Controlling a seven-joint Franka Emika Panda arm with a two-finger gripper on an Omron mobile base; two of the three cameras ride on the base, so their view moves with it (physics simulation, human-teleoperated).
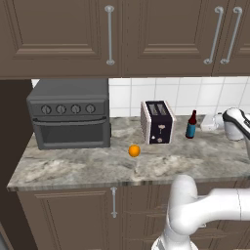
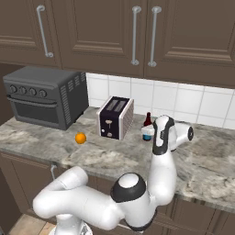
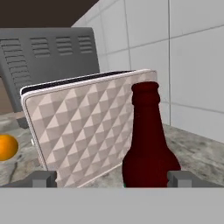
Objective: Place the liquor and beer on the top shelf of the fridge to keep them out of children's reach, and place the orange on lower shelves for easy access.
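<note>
The beer (image 1: 191, 125) (image 2: 147, 119) is a dark maroon bottle standing upright on the counter, just right of the toaster. My gripper (image 1: 201, 126) (image 2: 147, 133) (image 3: 113, 179) is open and level with it, reaching in from the right. In the hand view the beer (image 3: 148, 144) stands close ahead between the two fingertips (image 3: 43, 178), nearer the right one. Nothing is gripped. The orange (image 1: 134, 151) (image 2: 81, 138) (image 3: 8, 147) lies on the counter in front of the toaster, to its left. The liquor and the fridge are out of view.
A toaster (image 1: 157, 122) (image 2: 114, 118) (image 3: 83, 127) stands right beside the beer. A dark toaster oven (image 1: 71, 114) (image 2: 43, 96) sits at the counter's left end. Tiled wall lies behind, cabinets hang above, and the stone counter (image 1: 73, 166) has bare room in front.
</note>
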